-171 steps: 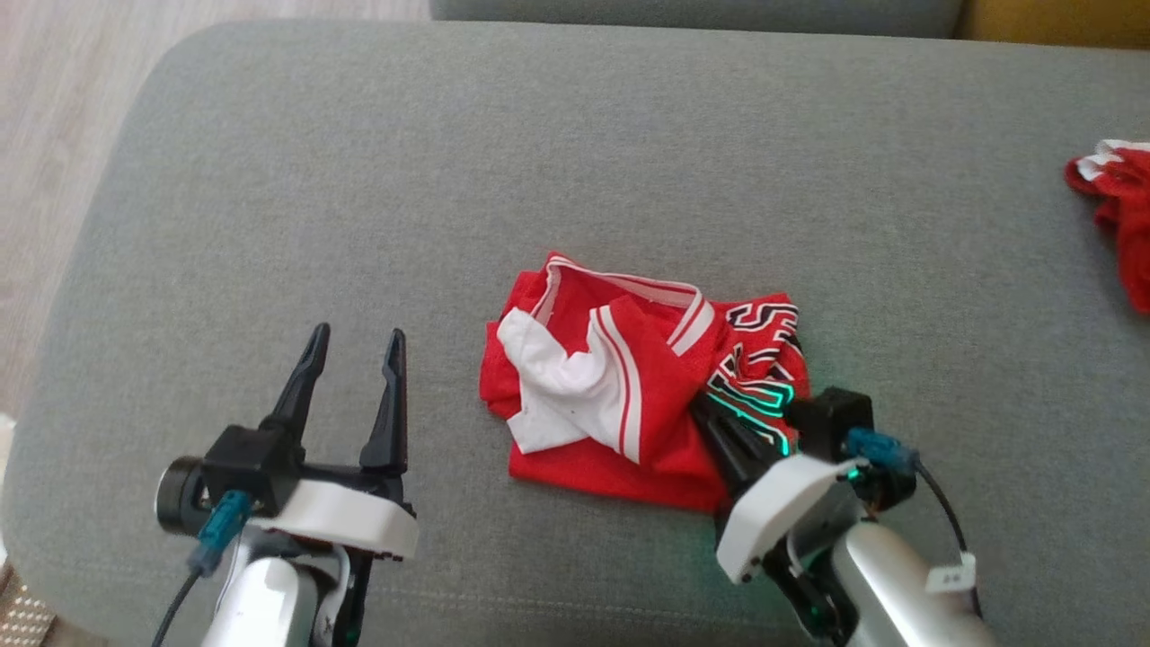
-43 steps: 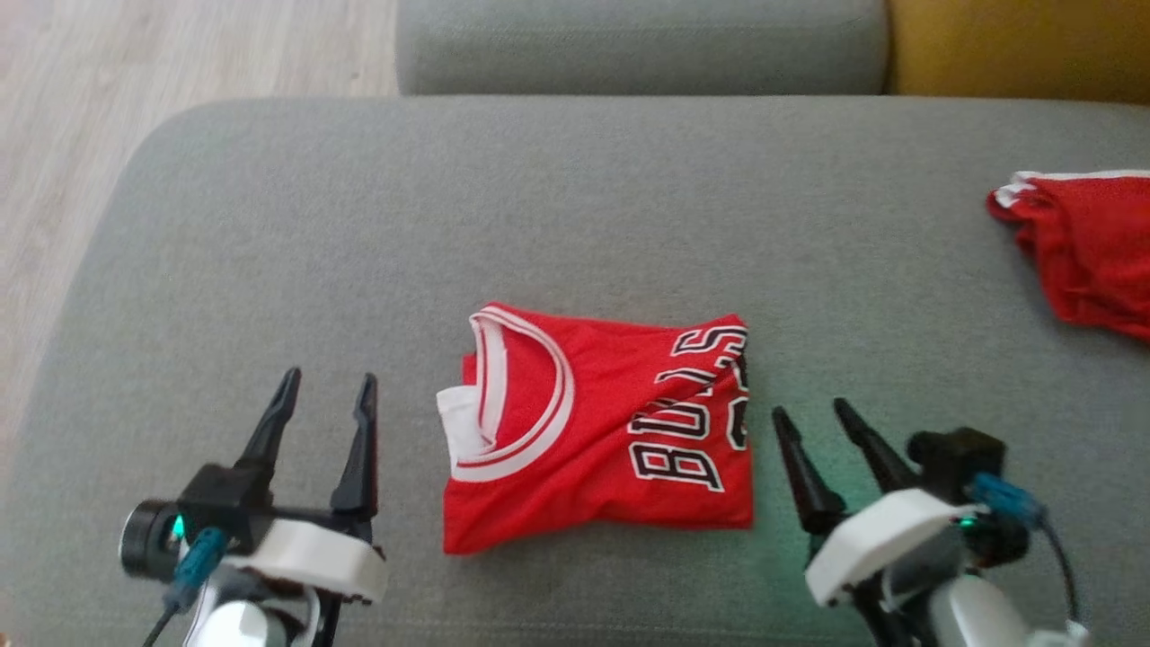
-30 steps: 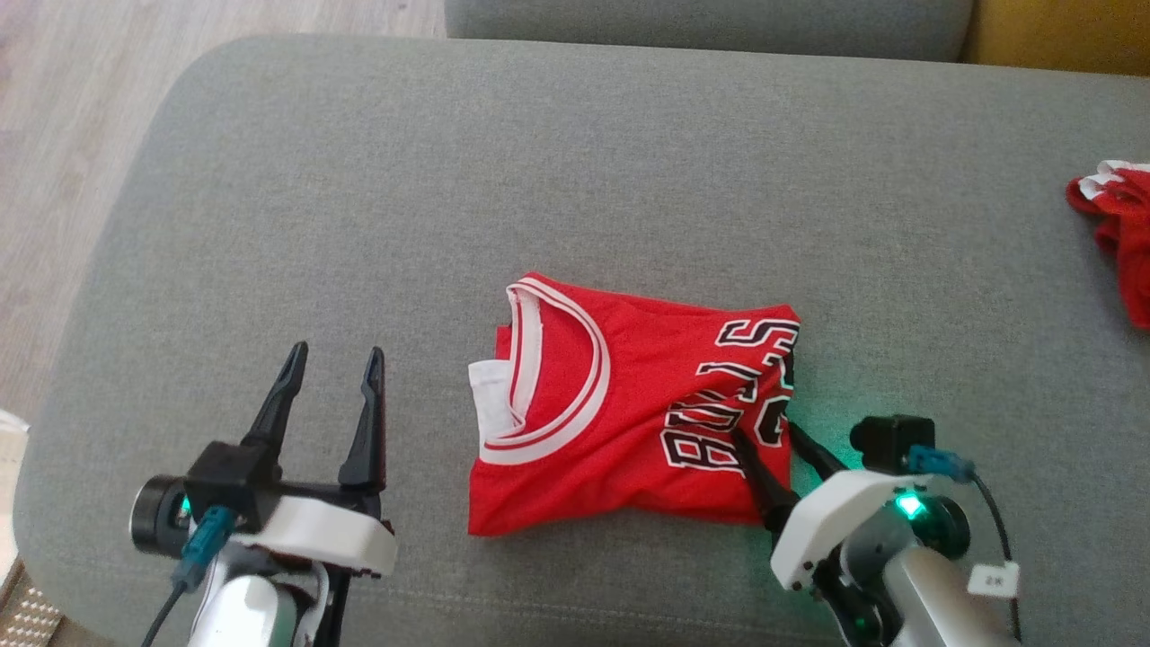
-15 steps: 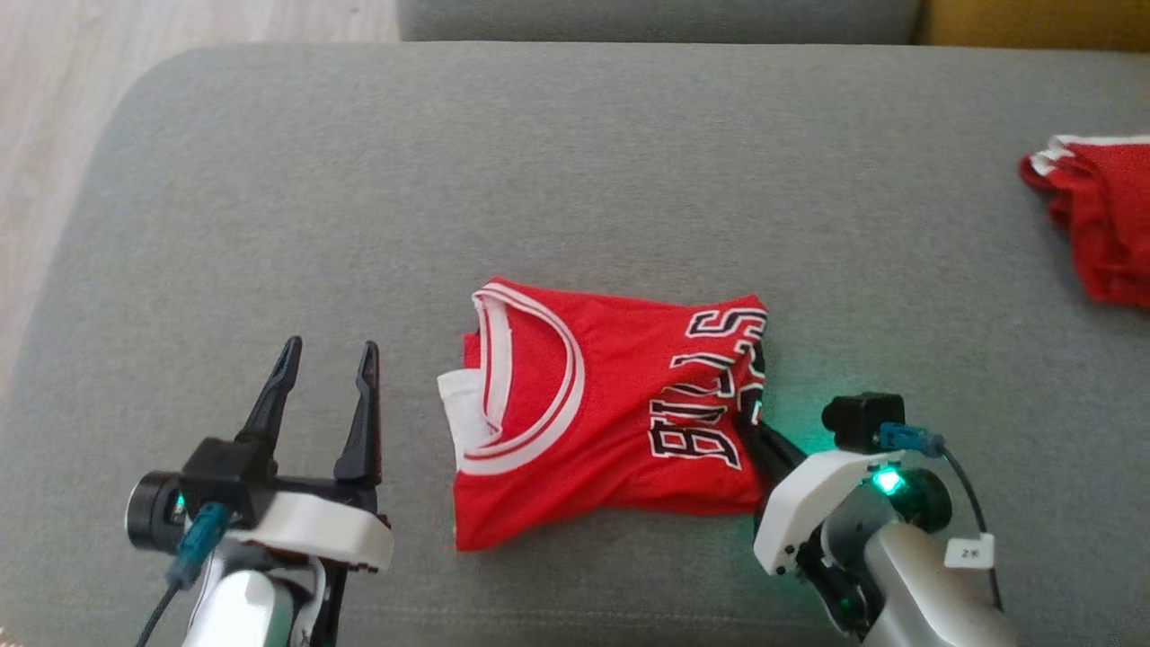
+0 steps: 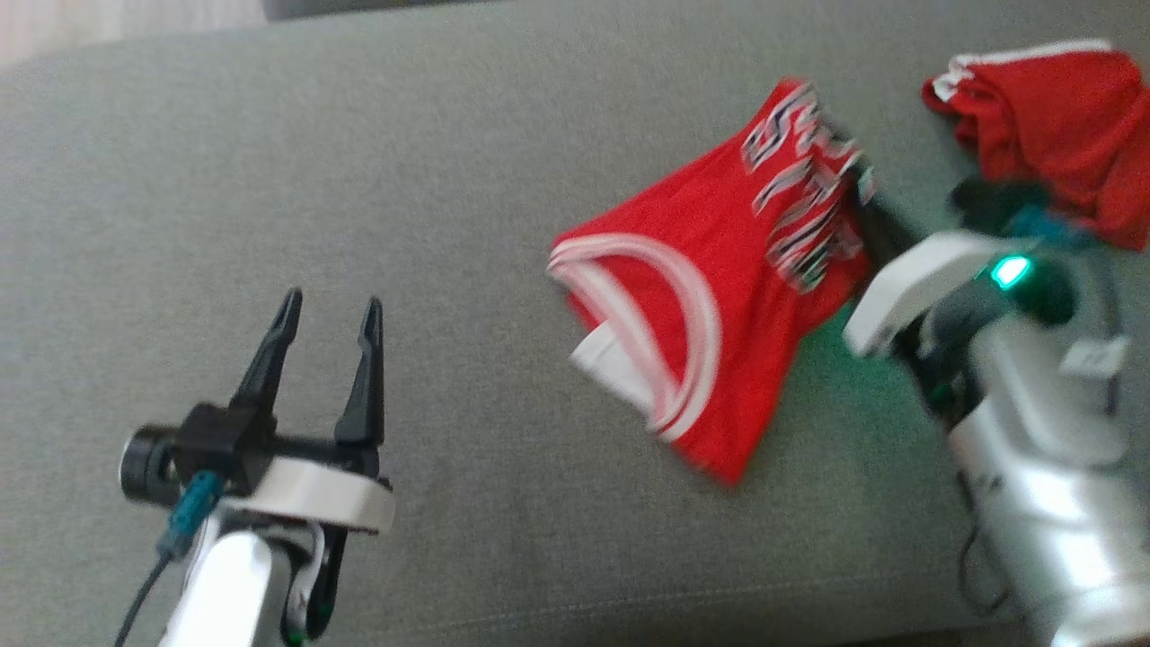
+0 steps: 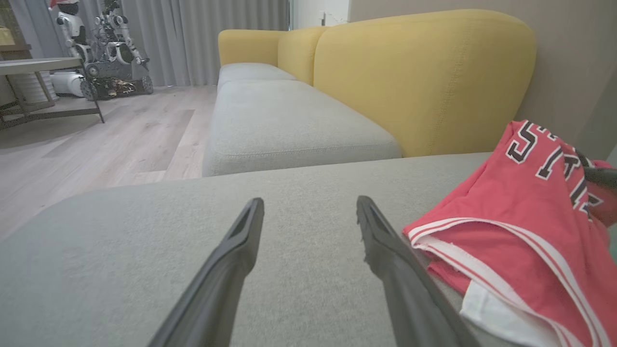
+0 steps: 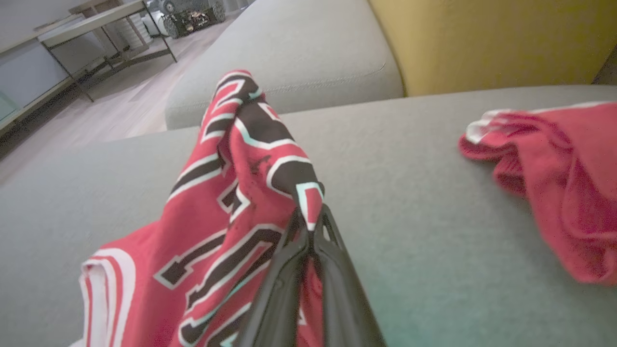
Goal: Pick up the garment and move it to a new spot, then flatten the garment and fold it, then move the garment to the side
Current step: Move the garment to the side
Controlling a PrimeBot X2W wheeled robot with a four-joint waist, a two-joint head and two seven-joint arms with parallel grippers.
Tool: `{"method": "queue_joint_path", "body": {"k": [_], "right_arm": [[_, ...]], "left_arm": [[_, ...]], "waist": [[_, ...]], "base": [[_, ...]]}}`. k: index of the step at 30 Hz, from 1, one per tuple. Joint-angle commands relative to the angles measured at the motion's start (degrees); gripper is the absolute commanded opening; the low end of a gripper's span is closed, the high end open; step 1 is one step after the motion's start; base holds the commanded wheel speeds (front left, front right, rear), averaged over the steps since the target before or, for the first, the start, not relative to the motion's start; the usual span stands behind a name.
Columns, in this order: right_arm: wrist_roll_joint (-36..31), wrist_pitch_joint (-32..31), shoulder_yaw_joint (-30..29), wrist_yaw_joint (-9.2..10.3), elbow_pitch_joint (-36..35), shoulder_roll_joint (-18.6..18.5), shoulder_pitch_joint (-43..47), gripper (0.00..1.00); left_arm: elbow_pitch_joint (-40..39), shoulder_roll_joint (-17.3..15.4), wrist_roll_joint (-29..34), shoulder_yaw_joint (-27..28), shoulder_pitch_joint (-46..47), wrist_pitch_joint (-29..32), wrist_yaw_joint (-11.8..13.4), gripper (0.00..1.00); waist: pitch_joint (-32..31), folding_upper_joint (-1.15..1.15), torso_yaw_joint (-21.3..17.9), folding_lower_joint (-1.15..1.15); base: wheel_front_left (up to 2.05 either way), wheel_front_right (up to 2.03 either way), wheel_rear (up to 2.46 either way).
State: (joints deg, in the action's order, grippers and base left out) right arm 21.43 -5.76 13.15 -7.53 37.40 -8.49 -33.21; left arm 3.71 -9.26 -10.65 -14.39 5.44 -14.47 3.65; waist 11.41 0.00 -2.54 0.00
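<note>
— Head view?
— The red garment [image 5: 719,296] is held up at one edge over the grey cushion [image 5: 359,162]. The left gripper [image 5: 328,310] is spread wide, empty.
— Left wrist view?
— The garment is seen on the right.
— Right wrist view?
— Its lettered edge is pinched by the right gripper [image 7: 311,219], near another red cloth [image 7: 554,159].

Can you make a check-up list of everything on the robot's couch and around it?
Surface: grey cushion, two garments on it.
Job's things: red jersey, folded, lettered edge lifted.
Clutter: second red garment, crumpled, far right.
End effectors: left end effector open, empty; right end effector shut on the red jersey.
Cables: cable with blue plug at left wrist.
Surroundings: yellow sofa back, wood floor, table, another robot.
</note>
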Motion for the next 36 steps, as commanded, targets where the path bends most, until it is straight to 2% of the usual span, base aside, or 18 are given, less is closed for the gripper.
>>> {"method": "queue_joint_path", "body": {"k": [1, 6, 7, 13, 17, 22, 30, 31, 32, 33, 34, 36], "right_arm": [[0.3, 1.09, -0.8, 0.04, -0.34, -1.14, -4.48, 0.0], [0.16, 3.78, -6.44, 0.04, 4.57, -5.98, -12.81, 0.0], [0.16, 3.78, -6.44, 0.04, 4.57, -5.98, -12.81, 0.0], [-0.15, 6.23, -12.06, 0.04, 7.72, -12.92, -18.29, 0.0], [-0.04, 7.03, -16.22, 0.04, 9.09, -15.91, -20.81, 0.0], [0.71, 7.39, -20.69, 0.04, 11.69, -17.84, -22.26, 0.0], [-0.17, 8.23, -20.62, 0.04, 13.13, -17.1, -23.95, 0.0], [-0.51, 8.91, -20.82, 0.04, 13.62, -16.42, -24.13, 0.38], [-0.66, 9.15, -20.78, 0.04, 13.82, -16.01, -24.17, 0.49], [-0.78, 9.36, -20.66, 0.04, 13.96, -15.56, -24.17, 0.9], [-1.19, 9.41, -20.4, 0.04, 14.19, -15.31, -24.05, 1.0], [-1.55, 9.5, -20.26, 0.04, 14.63, -14.7, -23.75, 1.0]], "left_arm": [[-2.22, -1.24, 0.46, 1.37, 3.73, -0.46, -0.38, 1.0], [-2.93, -1.52, 1.1, 0.45, 7.2, -0.35, -1.15, 1.0], [-2.93, -1.52, 1.1, 0.45, 7.2, -0.35, -1.15, 1.0], [-3.74, -1.94, 1.88, -0.51, 9.88, -0.25, -1.68, 1.0], [-4.36, -2.61, 2.21, -0.92, 11.28, 0.15, -2.17, 1.0], [-5.28, -3.16, 2.81, -1.96, 13.0, 0.84, -2.87, 1.0], [-6.54, -4.22, 3.25, -2.57, 14.15, 2.0, -3.16, 1.0], [-6.6, -4.44, 3.2, -2.64, 14.24, 2.16, -3.22, 1.0], [-6.65, -4.54, 3.2, -2.65, 14.21, 2.22, -3.18, 1.0], [-6.72, -4.62, 3.22, -2.69, 14.17, 2.28, -3.12, 1.0], [-6.78, -4.67, 3.24, -2.75, 14.13, 2.35, -3.06, 1.0], [-6.85, -4.79, 3.24, -2.83, 14.12, 2.46, -2.98, 1.0]], "waist": [[3.05, 0.0, -1.2, 0.0], [7.73, 0.0, -1.56, 0.0], [7.73, 0.0, -1.56, 0.0], [11.34, 0.0, -2.71, 0.0], [13.42, 0.0, -4.17, 0.0], [15.82, 0.0, -5.26, 0.0], [18.26, 0.0, -6.96, 0.0], [18.46, 0.0, -7.36, 0.0], [18.48, 0.0, -7.64, 0.0], [18.47, 0.0, -7.89, 0.0], [18.42, 0.0, -8.11, 0.0], [18.17, 0.0, -8.49, 0.0]], "base": [[0.0, 0.0, 0.0], [0.0, 0.0, 0.0], [0.0, 0.0, 0.0], [0.0, 0.0, 0.0], [0.0, 0.0, 0.0], [0.0, 0.0, 0.0], [0.0, 0.0, 0.0], [0.0, 0.0, 0.0], [0.0, 0.0, 0.0], [0.0, 0.0, 0.0], [0.0, 0.0, 0.0], [0.0, 0.0, 0.0]]}}
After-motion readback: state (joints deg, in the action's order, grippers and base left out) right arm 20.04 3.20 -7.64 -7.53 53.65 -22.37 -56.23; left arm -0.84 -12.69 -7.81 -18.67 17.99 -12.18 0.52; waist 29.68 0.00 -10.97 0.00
